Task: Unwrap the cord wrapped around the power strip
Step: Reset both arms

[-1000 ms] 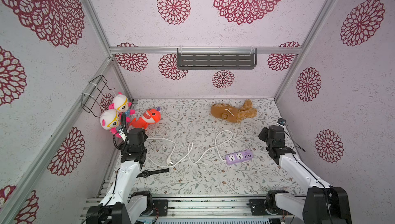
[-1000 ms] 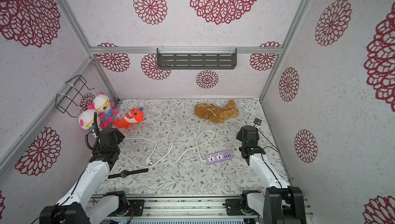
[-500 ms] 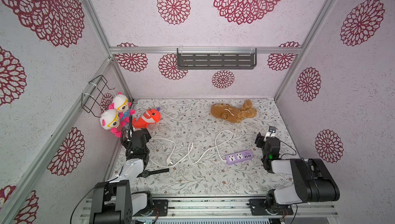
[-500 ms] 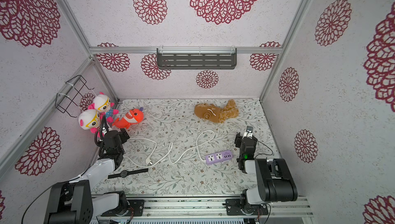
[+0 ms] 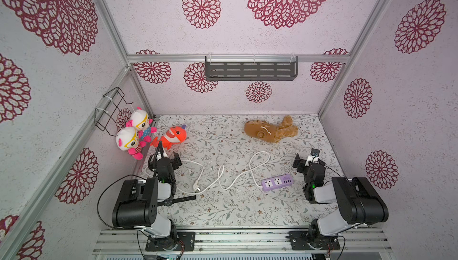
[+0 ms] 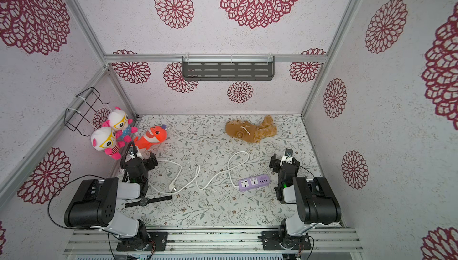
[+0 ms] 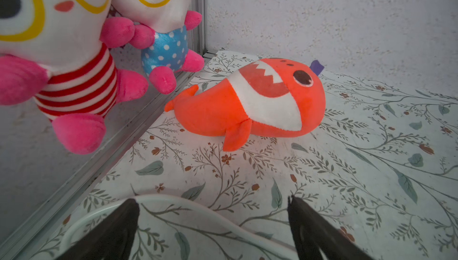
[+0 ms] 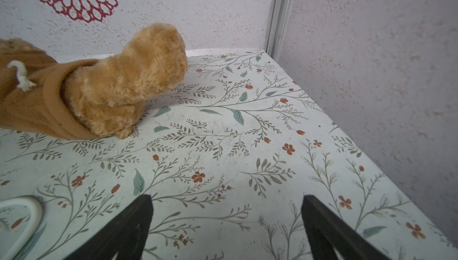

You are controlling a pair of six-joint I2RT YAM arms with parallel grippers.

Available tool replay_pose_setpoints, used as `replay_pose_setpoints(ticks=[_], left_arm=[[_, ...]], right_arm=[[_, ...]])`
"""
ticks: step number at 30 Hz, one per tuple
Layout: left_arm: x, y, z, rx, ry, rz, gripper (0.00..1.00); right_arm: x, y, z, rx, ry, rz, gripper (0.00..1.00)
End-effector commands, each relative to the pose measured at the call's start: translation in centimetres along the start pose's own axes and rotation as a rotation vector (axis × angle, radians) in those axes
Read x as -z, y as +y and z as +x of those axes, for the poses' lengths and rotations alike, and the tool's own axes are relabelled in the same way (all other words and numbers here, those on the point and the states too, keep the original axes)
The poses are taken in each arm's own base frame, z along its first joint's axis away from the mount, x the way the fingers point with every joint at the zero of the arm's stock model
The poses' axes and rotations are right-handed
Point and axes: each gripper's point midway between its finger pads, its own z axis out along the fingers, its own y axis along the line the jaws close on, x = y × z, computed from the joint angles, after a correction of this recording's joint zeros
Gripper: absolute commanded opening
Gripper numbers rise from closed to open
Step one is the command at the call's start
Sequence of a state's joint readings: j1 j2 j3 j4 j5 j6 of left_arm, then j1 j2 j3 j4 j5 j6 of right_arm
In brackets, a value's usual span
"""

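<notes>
The lavender power strip (image 5: pixel 277 184) (image 6: pixel 254 182) lies flat, sockets up, on the floral table right of centre. Its white cord (image 5: pixel 259 156) (image 6: pixel 238 156) runs off it in loose curves leftward across the table, ending in a white plug (image 5: pixel 197 188) (image 6: pixel 172 187). My left gripper (image 5: pixel 166 159) (image 6: pixel 141 158) (image 7: pixel 212 199) stands open low over a bend of the cord (image 7: pixel 198 209), which lies on the table between its fingers without being gripped. My right gripper (image 5: pixel 308 163) (image 6: pixel 285 160) (image 8: pixel 226 196) is open and empty, behind and right of the strip. One cord loop (image 8: pixel 27 211) shows at the edge of the right wrist view.
An orange shark plush (image 5: pixel 173 136) (image 7: pixel 247 105) lies just beyond the left gripper. Two white-and-pink dolls (image 5: pixel 133 132) hang on the left wall by a wire basket (image 5: pixel 111 107). A brown plush (image 5: pixel 270 128) (image 8: pixel 99 85) lies at the back. A black wristwatch (image 5: pixel 178 199) rests front left.
Both arms have folded at the elbows and lowered their grippers. The right gripper's jaws have spread wider. The strip and the cord lie where they were.
</notes>
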State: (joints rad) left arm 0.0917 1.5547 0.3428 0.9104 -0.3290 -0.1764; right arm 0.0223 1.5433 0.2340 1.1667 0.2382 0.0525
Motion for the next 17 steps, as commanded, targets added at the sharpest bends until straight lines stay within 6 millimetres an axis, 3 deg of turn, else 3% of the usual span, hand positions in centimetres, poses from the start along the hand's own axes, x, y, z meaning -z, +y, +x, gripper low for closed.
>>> replay_pose_setpoints(ticks=[1,17], left_arm=[[-0.50,0.34,-2.85,0.022,-0.086,-0.033,0.97],[-0.70,0.81,-2.84,0.027,-0.074,-0.064,0.97]], right_arm=[[-0.14,-0.09,-1.87,-0.006,-0.060,0.007,0.99],[-0.32,0.60,-1.80,0.019,-0.052,-0.016,0.99]])
